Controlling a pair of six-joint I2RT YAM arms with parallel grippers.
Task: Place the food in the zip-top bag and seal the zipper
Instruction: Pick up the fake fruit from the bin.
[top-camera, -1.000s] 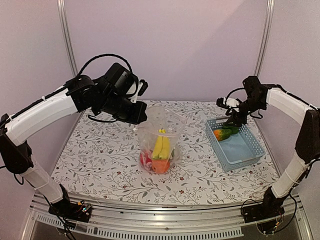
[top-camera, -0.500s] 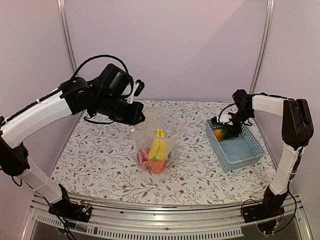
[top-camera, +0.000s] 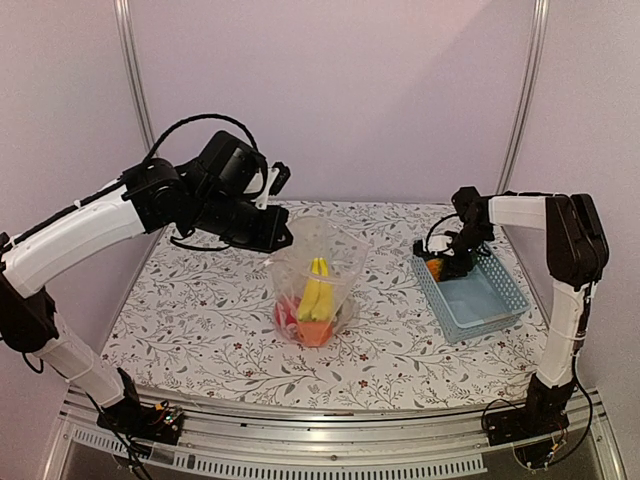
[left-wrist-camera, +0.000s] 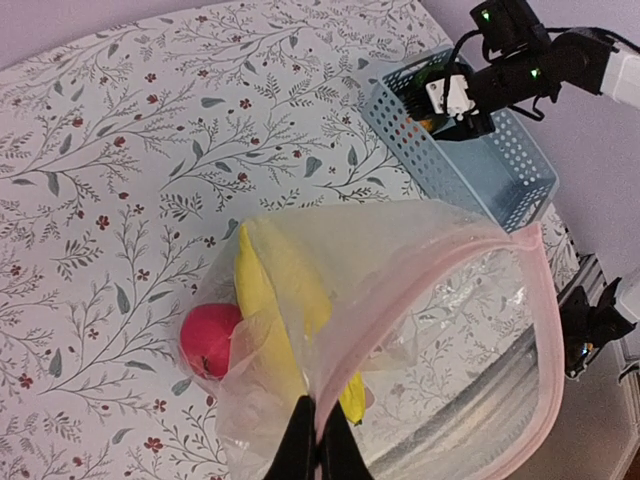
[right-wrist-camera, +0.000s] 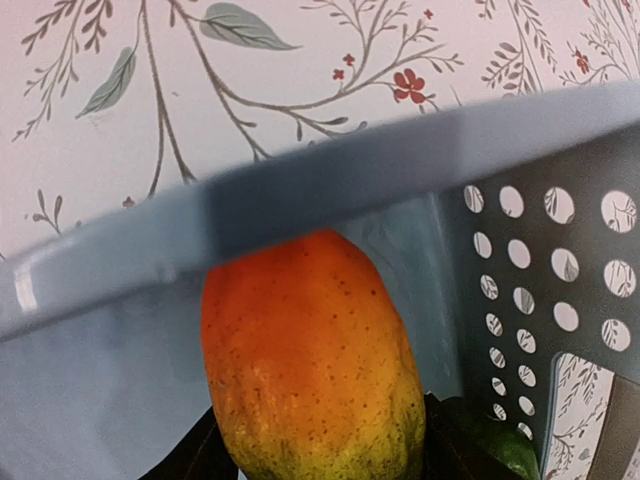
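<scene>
Left fingers (left-wrist-camera: 320, 452) pinch the zip-top bag (top-camera: 318, 262) by its edge, holding it open on the bench (top-camera: 200, 310). Right fingers (top-camera: 449, 262) have dipped into the blue basket (top-camera: 485, 300) to fetch the orange-green fruit (right-wrist-camera: 310, 350); I cannot tell if they grip it.

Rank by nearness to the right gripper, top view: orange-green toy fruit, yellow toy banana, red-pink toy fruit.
1. Orange-green toy fruit, in blue plastic basket, at right gripper.
2. Yellow toy banana, in the clear plastic bag.
3. Red-pink toy fruit, bag's left.
</scene>
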